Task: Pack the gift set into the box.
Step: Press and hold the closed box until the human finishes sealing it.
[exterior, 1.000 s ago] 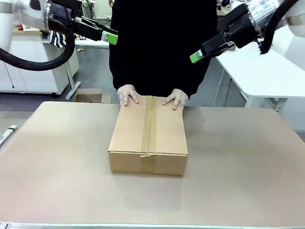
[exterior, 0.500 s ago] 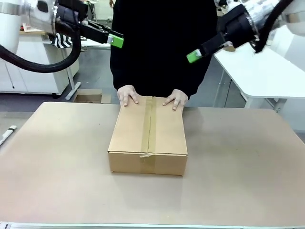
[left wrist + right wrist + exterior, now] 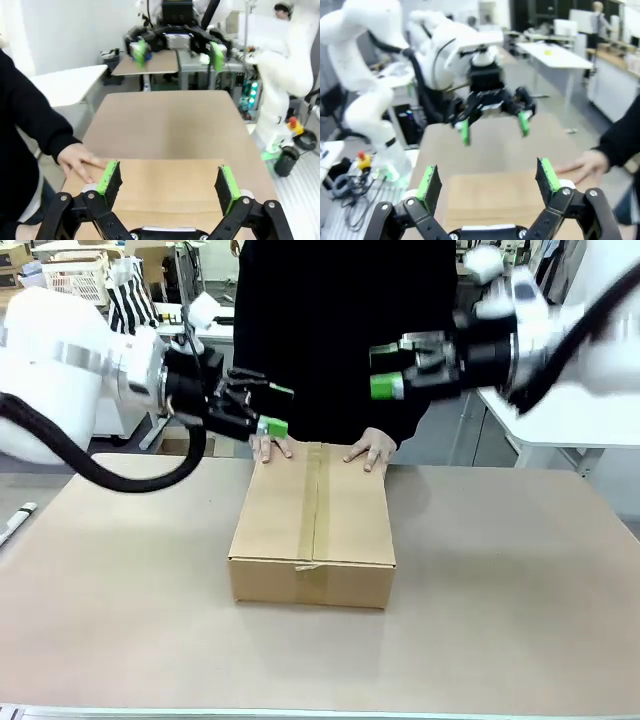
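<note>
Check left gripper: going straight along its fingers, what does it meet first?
Likely the box top: the left gripper is open, angled slightly down across it. If it clears, the right gripper faces it. Depth unclear.

Front camera looking across table (image 3: 520,570) at person (image 3: 330,330), wrist cameras facing each other (box (image 3: 315,510) shared)

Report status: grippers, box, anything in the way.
Left gripper and right gripper open, empty, hovering. Box taped shut. Person's hands on its far edge.
</note>
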